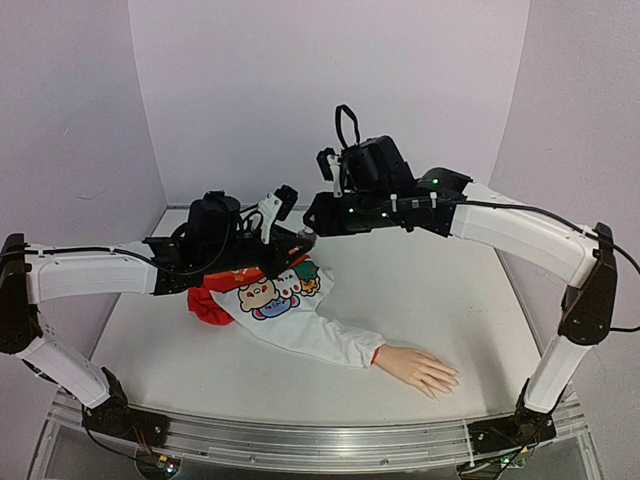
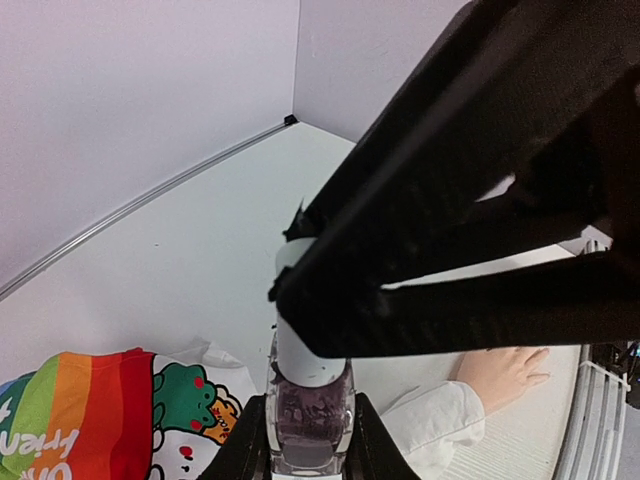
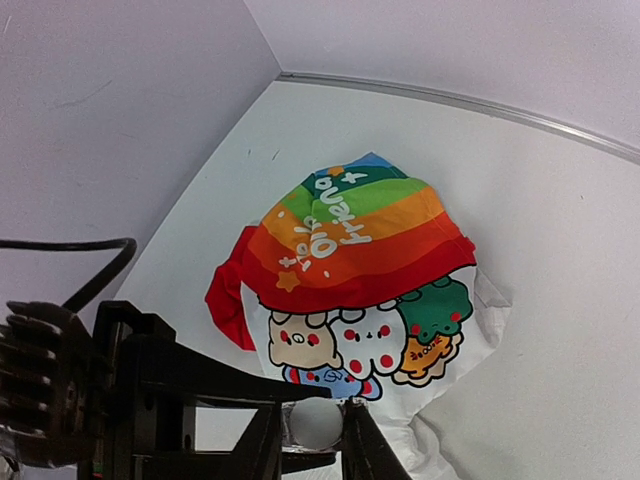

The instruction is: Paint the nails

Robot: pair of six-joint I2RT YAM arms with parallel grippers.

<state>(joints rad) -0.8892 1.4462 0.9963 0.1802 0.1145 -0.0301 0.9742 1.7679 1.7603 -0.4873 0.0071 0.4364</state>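
Much of the meeting point is hidden in the top view, where the two black pincers overlap and the bottle between them can hardly be made out. The nails are too small to tell apart in any view, so no painted one can be picked out; they are on the hand, which lies flat on the table, well apart from both pincers, on the side of the arm bases and toward the right arm. The left wrist view shows what the top view does not: the left pincer is clenched on the clear bottle, held upright, but the right pincer's dark body crosses in front and covers the middle of the cap. The right wrist view looks down on that pale cap: it sits tight between the fingers of the right pincer, with no gap visible on either side. Beyond it lies a rainbow cloth with cartoon figures, cut off at the bottom. Its white sleeve reaches the hand's wrist.
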